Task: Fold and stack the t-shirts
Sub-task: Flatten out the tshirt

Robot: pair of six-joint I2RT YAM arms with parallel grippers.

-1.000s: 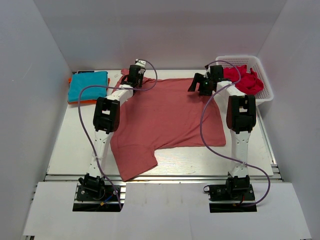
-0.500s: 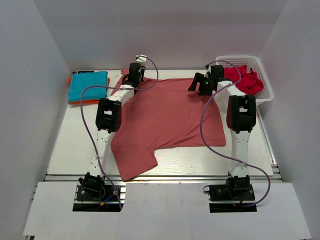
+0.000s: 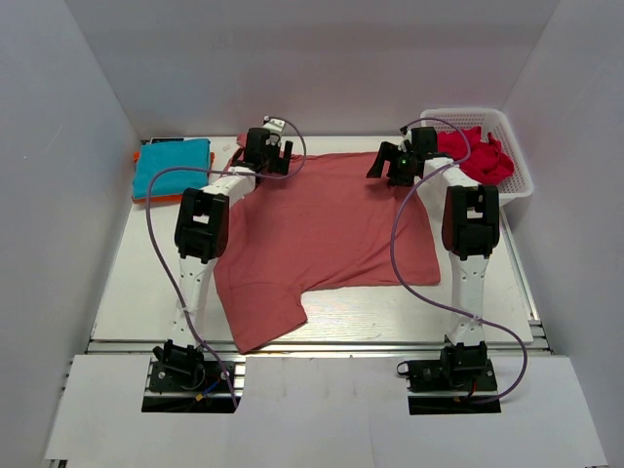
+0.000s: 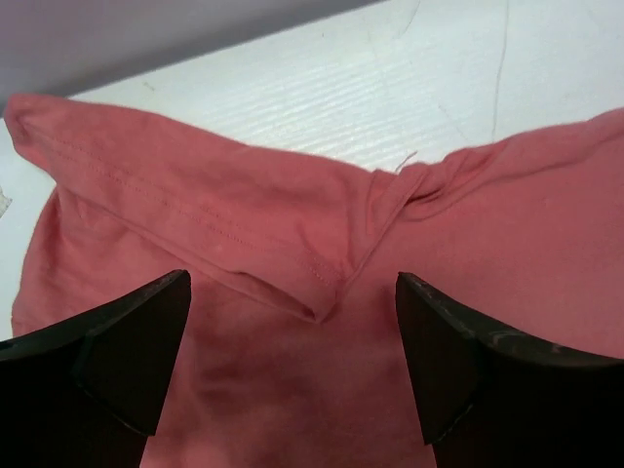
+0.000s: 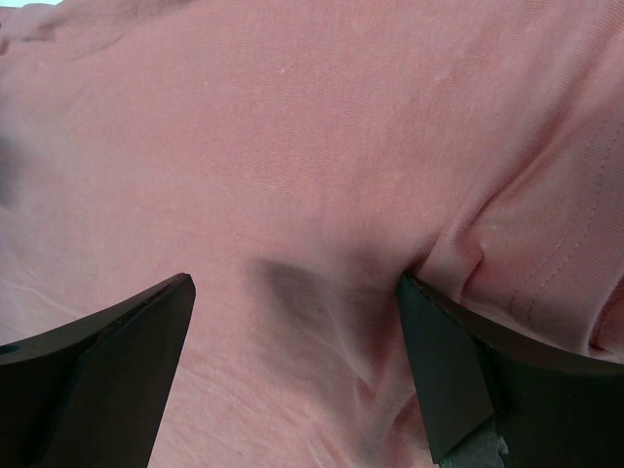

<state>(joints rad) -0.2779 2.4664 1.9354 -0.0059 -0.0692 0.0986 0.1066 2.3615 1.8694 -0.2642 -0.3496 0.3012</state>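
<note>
The left arm (image 3: 200, 229) reaches far across the worktop (image 3: 146, 278), with its forearm angled toward the back wall. The left claw (image 3: 265, 151) hangs over the far left corner of the salmon t-shirt (image 3: 322, 224). In the left wrist view this claw (image 4: 291, 292) is spread wide, and its dark fingers (image 4: 127, 351) stand on either side of a folded-over sleeve (image 4: 195, 214) with a stitched hem. Nothing is pinched between them. Whether the tips touch the cloth cannot be told.

The right arm (image 3: 468, 224) stretches out in the same way. The right claw (image 3: 390, 161) sits above the far right edge of the same shirt. In its own camera the right claw (image 5: 292, 288) is also gaping, with only smooth fabric and a raised crease under the gap and no cloth caught between the fingers (image 5: 117, 361).

The salmon t-shirt lies spread flat across the middle of the worktop between the two arms, and one sleeve points toward the near left edge. At the far left corner a folded teal t-shirt (image 3: 172, 166) rests on an orange garment (image 3: 136, 156), well apart from the claws. At the far right a white basket (image 3: 517, 146) holds crumpled red garments (image 3: 478, 156), just beside the right wrist. A purple cable (image 3: 395, 244) loops from the right arm over the shirt's right side.
</note>
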